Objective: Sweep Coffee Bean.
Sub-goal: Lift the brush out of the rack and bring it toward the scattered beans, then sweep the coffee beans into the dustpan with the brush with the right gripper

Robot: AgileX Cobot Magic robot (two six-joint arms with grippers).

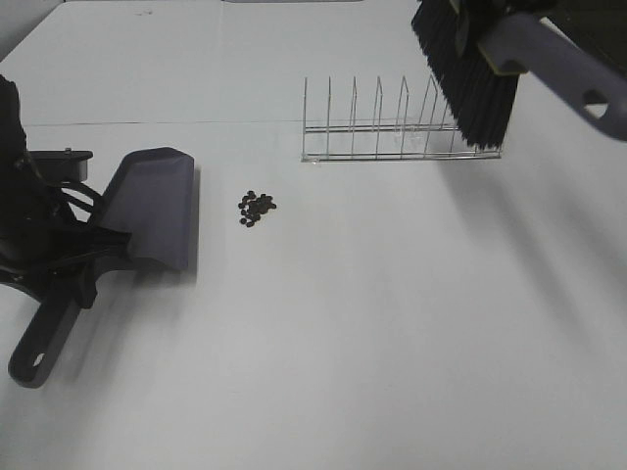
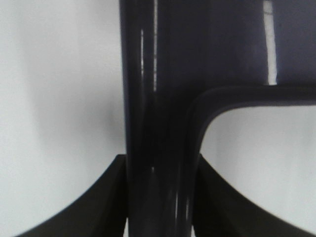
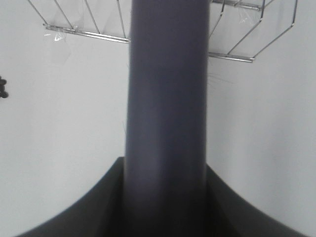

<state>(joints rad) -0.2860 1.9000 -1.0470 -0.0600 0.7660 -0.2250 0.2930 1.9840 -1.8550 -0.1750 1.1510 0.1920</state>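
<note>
Fifteen-odd tiny dark coffee beans point(image 1: 257, 208) clustered on white table point(image 1: 392, 333) just beside dark grey plastic dustpan point(image 1: 157, 201), its handle clamped in left gripper point(image 2: 160, 165); well apart from that dustpan, black-bristled grey-handled brush point(image 1: 475, 78) clamped in right gripper point(image 3: 165, 170).

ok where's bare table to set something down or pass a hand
Widest free patch: white table nearside of the silver wire rack, right of the small dark coffee bean cluster. Another bare strip lies behind the rack, far left. Crowded: the narrow gap between the dark grey plastic dustpan and beans, and the rack's right end by the black-bristled brush.
</note>
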